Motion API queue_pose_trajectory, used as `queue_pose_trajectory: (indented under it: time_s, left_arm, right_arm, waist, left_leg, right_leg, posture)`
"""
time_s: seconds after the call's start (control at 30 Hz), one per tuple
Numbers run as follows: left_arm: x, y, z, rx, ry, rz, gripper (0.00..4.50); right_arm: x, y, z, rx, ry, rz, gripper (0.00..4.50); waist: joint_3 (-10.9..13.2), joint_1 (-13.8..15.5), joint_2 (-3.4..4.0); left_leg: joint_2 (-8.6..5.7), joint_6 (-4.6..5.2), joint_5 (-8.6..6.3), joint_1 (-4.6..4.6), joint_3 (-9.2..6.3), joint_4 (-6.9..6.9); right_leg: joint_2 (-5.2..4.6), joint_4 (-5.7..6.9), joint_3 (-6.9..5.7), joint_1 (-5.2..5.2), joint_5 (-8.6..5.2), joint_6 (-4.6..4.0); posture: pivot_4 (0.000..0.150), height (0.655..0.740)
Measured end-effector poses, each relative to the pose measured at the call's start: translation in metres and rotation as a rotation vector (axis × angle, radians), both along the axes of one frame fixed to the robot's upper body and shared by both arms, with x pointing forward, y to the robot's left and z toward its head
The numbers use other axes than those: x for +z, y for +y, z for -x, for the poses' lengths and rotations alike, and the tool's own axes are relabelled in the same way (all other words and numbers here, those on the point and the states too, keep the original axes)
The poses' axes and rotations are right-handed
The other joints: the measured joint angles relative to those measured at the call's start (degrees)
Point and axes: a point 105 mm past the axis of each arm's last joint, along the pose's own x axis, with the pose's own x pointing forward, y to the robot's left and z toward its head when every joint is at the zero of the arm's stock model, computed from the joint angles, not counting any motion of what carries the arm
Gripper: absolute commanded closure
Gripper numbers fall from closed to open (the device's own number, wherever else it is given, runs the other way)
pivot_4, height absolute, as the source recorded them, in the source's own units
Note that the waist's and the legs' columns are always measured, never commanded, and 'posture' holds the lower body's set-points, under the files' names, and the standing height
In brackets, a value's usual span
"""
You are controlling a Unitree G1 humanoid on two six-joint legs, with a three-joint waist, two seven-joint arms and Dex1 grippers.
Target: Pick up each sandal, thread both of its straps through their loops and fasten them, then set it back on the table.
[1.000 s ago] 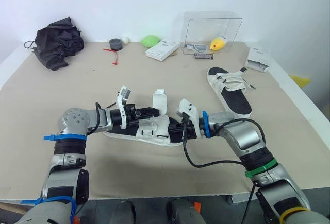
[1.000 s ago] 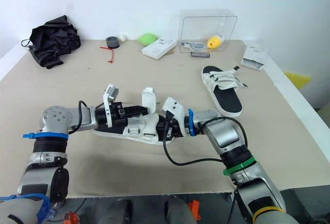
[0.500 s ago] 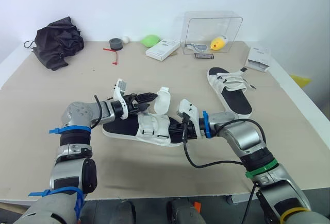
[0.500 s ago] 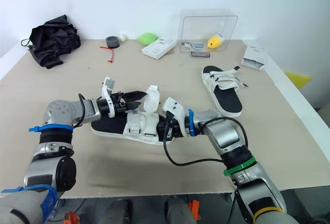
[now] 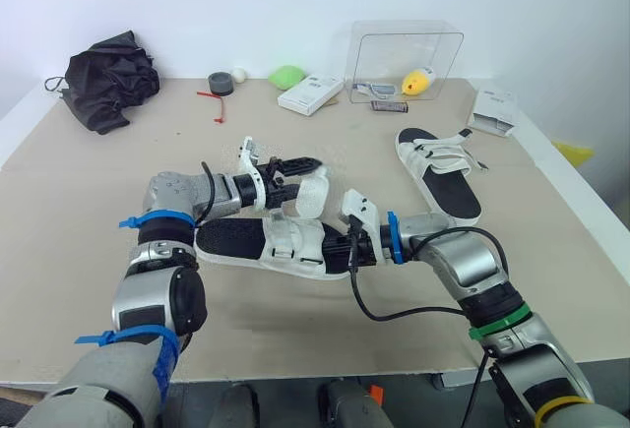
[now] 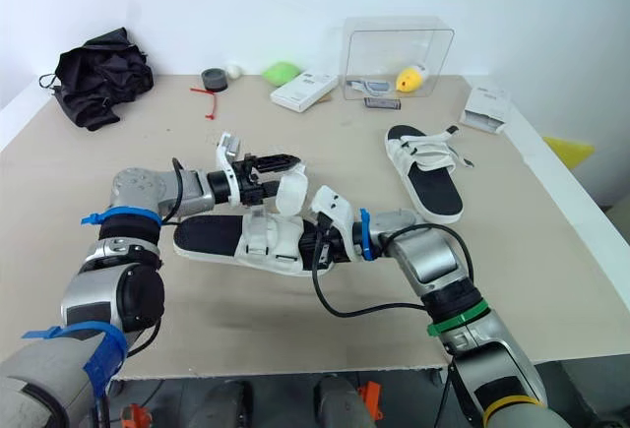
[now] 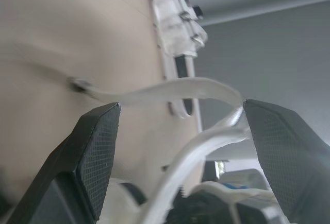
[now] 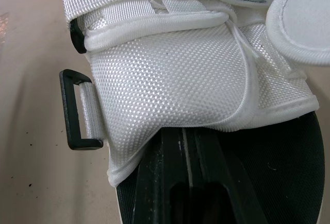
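Swung over from the heel side, the left gripper point(image 5: 310, 164) had reached the far edge of the near white-strapped, black-soled sandal point(image 5: 236, 241). Its fingers were spread wide, with a loose white strap point(image 7: 175, 91) running across the gap between them. The right gripper point(image 5: 345, 251) had not shifted: its fingers sat close together, clamped on the toe end of that sandal, which lay flat near the middle of the beige table point(image 5: 79, 202). A black rectangular plastic loop point(image 8: 72, 109) stuck out from the sandal's side. To the right, beyond the right arm, lay the second white-strapped sandal point(image 5: 440, 174), well apart from both grippers and near the table's right edge. Along the far edge sat a crumpled black cloth bundle point(image 5: 108, 81), a dark roll of tape point(image 5: 220, 84), a red zip tie point(image 5: 219, 99), a green rounded lump point(image 5: 287, 77), a flat white box point(image 5: 310, 94), a clear plastic box point(image 5: 406, 61) and a white packet point(image 5: 492, 111). Bare tabletop stretched to the left of the left arm and along the near edge.
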Motion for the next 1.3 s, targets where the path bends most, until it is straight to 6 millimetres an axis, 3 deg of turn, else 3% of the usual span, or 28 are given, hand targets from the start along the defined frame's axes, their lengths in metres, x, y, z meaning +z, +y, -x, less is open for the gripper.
queue_pose_trajectory:
  time_s: [0.2, 0.37, 0.73, 0.97, 1.17, 1.3]
  left_arm:
    - [-0.005, -0.001, 0.002, -0.017, 0.035, -0.004, 0.59]
    - [0.007, 0.012, 0.003, -0.021, 0.04, 0.022, 0.59]
    - [0.006, 0.008, 0.018, -0.117, 0.075, 0.054, 0.59]
    - [-0.001, -0.006, 0.015, -0.112, 0.078, 0.055, 0.59]
    - [0.006, -0.036, -0.001, -0.072, 0.038, 0.105, 0.59]
    - [0.003, -0.04, -0.008, -0.042, 0.028, 0.094, 0.59]
  right_arm:
    - [0.001, -0.001, 0.0, -0.01, -0.003, -0.004, 4.5]
    - [0.001, -0.002, 0.0, -0.015, -0.004, -0.006, 4.5]
    - [0.001, -0.003, 0.0, -0.024, -0.001, -0.009, 4.5]
    - [0.001, -0.002, 0.0, -0.027, 0.001, -0.01, 4.5]
    - [0.001, -0.002, 0.0, -0.038, 0.002, -0.013, 4.5]
    - [0.001, -0.002, 0.0, -0.038, 0.001, -0.014, 4.5]
  waist:
    - [0.0, 0.0, -0.01]
    - [0.0, -0.1, -0.01]
    - [0.0, -0.1, -0.01]
    - [0.0, -0.1, -0.02]
    - [0.0, 0.0, -0.03]
    - [0.0, 0.0, -0.03]
  left_leg:
    - [0.0, -0.04, 0.01, 0.0, -0.01, -0.02]
    - [-0.02, -0.06, 0.01, 0.0, -0.01, -0.03]
    - [-0.04, -0.13, 0.04, 0.0, -0.04, -0.03]
    - [-0.06, -0.18, 0.07, 0.0, -0.04, -0.03]
    - [-0.1, -0.28, 0.12, 0.0, -0.05, -0.05]
    - [-0.1, -0.28, 0.12, -0.01, -0.06, -0.12]
  right_leg:
    - [-0.01, 0.0, 0.0, -0.01, 0.0, 0.01]
    - [-0.03, 0.0, 0.0, -0.01, -0.02, 0.03]
    - [-0.05, -0.01, -0.02, 0.0, -0.01, 0.04]
    - [-0.07, 0.0, -0.02, 0.0, -0.01, 0.04]
    - [-0.08, -0.01, -0.01, -0.01, 0.01, 0.07]
    - [-0.07, -0.02, -0.01, -0.04, 0.0, 0.07]
  posture:
    - [0.15, 0.74]
    - [0.15, 0.74]
    - [0.15, 0.74]
    - [0.15, 0.74]
    - [0.15, 0.74]
    - [0.15, 0.74]
